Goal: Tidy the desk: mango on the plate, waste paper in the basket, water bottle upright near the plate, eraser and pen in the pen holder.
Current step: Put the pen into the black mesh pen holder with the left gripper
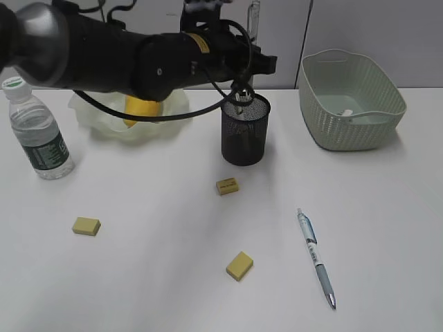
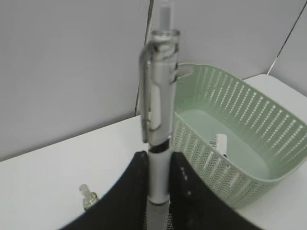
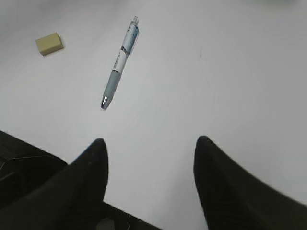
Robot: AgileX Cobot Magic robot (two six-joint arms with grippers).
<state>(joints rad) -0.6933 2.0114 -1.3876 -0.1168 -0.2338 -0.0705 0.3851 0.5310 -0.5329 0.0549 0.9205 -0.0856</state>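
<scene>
Across the white desk (image 1: 152,277), the largest shape is the left arm (image 1: 124,59), a black bulk reaching from the upper left corner over to the middle. Its claw (image 2: 158,179) sits directly above the black mesh pen holder (image 1: 244,135) and is clenched on a clear pen (image 2: 158,105), which stands upright between the two dark fingers (image 2: 132,191); the pen's lower end is down at the holder's mouth.

To the right stands the pale green basket (image 1: 325,131), with a piece of white waste paper (image 1: 346,113) lying inside it on the bottom. At the back left, partly behind the arm, is the translucent plate (image 1: 90,124) with the yellow mango (image 1: 140,111) on it. The water bottle (image 1: 38,131) stands upright at the far left, just beside the plate.

A second pen (image 1: 316,257), blue and grey, lies flat on the desk at the right front, tip toward the near edge. The right claw (image 3: 149,158) hangs above the bare desk near it with its fingers spread apart and nothing between them.

Three yellow erasers lie loose on the desk: one (image 1: 228,185) just in front of the pen holder, one (image 1: 86,225) toward the left front, and one (image 1: 239,265) near the front middle, well apart from each other.
</scene>
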